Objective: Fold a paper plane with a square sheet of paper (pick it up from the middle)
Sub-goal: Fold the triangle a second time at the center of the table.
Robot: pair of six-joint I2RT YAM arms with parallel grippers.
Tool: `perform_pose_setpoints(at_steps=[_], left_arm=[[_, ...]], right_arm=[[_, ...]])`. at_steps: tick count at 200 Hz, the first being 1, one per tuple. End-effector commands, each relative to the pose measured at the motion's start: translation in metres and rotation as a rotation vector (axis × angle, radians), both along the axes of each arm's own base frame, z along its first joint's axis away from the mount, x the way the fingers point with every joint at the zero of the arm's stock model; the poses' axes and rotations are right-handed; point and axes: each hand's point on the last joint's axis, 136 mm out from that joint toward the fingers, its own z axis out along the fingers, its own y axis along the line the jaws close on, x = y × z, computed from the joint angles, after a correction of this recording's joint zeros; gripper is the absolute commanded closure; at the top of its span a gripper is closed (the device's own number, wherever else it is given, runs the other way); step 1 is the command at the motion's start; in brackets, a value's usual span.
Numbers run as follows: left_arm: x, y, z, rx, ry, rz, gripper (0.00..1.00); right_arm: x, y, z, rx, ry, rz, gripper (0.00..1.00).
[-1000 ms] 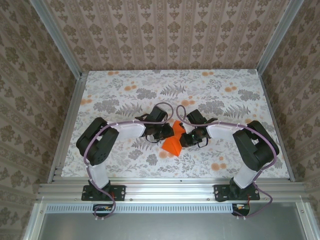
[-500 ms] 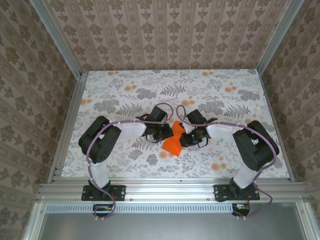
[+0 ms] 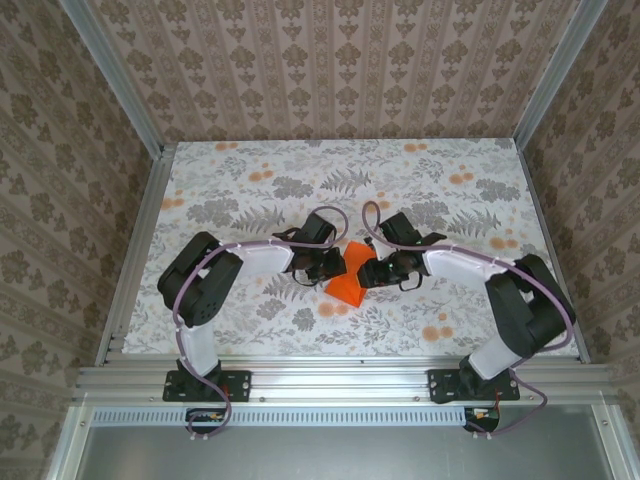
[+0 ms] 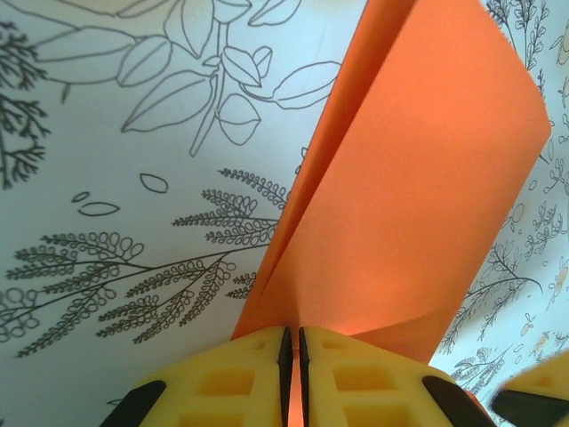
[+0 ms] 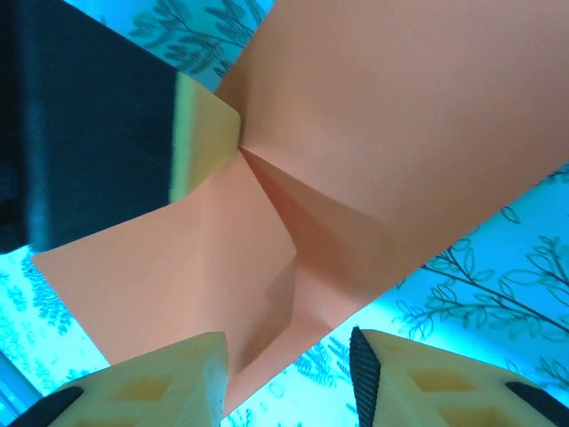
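Now you are working the paper point(image 3: 347, 284) near the middle of the table point(image 3: 250, 175), a little closer to its near edge than its far one, with both grippers meeting over it. Your left gripper point(image 4: 293, 342) is pinching the folded sheet, its yellow fingers pressed together on one edge. The paper is creased up where it is pinched, and that pinch appears to be only holding it in place. Your right gripper point(image 5: 286, 345) is standing with its jaws apart. A part of the sheet is beyond them unsqueezed, which reads as a hand lining up for a bite on the fold.

From above you are getting the paper's place, wedged between the two wrists. The grips are too small to read there, and you cannot tell whether the lower corner is touching the table. The left wrist camera is giving you the closed pinch and two layers of paper spreading in a narrow V away from the fingers. The right wrist camera is giving you something else: the left gripper's finger point(image 5: 203, 133) biting the sheet at upper left, creases running out from that point, and a small triangular pocket sagging toward the open jaws.
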Motion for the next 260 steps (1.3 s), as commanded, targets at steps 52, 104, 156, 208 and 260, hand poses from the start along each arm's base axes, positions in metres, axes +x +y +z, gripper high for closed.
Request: perform_pose_setpoints(at_steps=[52,104,156,208,260], left_arm=[[-0.012,0.007,-0.016,0.090,0.030,-0.044,0.85],[-0.013,0.003,-0.015,0.086,0.029,-0.057,0.85],[-0.014,0.002,-0.016,0.093,0.029,-0.069,0.85],[-0.015,0.004,-0.016,0.103,0.029,-0.077,0.85],[-0.016,0.003,-0.018,0.105,0.034,-0.081,0.86]], right_arm=[[-0.021,0.040,0.059,0.323,0.057,-0.006,0.70],[-0.026,0.058,0.037,0.312,0.140,-0.020,0.83],[-0.029,0.051,-0.001,0.205,0.230,-0.044,0.83],[-0.041,0.038,-0.023,0.118,0.285,-0.042,0.82],[-0.049,0.038,-0.026,0.136,0.313,-0.035,0.82]])
